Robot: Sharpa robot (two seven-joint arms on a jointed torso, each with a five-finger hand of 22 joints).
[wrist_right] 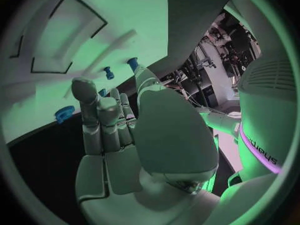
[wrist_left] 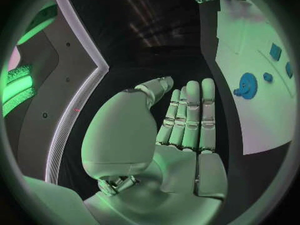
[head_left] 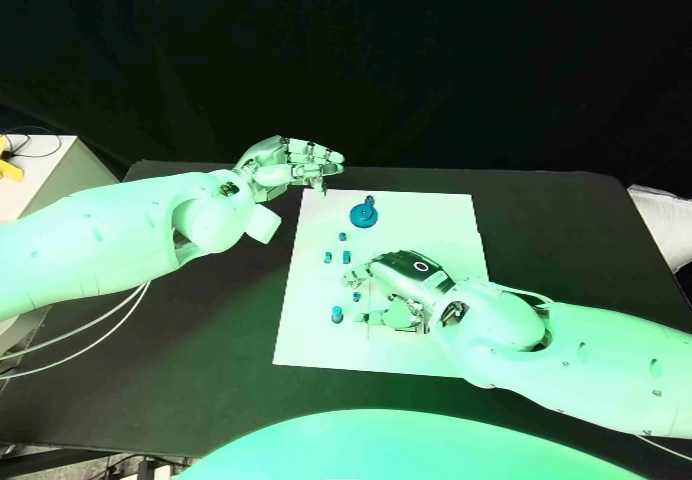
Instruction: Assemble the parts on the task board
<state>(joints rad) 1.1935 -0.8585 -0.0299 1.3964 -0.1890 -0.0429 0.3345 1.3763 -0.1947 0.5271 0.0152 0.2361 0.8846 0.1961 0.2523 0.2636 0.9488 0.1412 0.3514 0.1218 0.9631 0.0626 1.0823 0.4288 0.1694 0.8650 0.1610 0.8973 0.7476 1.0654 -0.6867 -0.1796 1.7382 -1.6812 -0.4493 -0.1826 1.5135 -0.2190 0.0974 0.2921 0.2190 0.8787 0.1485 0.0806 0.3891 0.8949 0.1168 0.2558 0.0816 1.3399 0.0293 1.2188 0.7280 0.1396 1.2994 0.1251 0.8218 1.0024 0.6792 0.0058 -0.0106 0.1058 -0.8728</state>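
The white task board [head_left: 433, 225] lies in the middle of the black table. A blue gear [head_left: 365, 212] [wrist_left: 247, 86] [wrist_right: 62, 114] sits near its far edge, and several small blue parts [head_left: 343, 237] [wrist_left: 275, 51] run down its left side. My left hand [head_left: 290, 160] [wrist_left: 184, 130] hovers off the board's far left corner, fingers straight and together, holding nothing. My right hand [head_left: 405, 288] [wrist_right: 115, 120] hovers well above the board's middle, fingers bent toward it. A blue part [wrist_right: 102, 92] peeks out by the fingertips; it is not held. Two blue pegs [wrist_right: 108, 72] stand beyond.
A pale cabinet with a yellow object [head_left: 12, 168] stands at the far left beside the table. Cables [head_left: 80, 325] hang under my left arm. Dark table surface [head_left: 548, 220] stretches to the right of the board.
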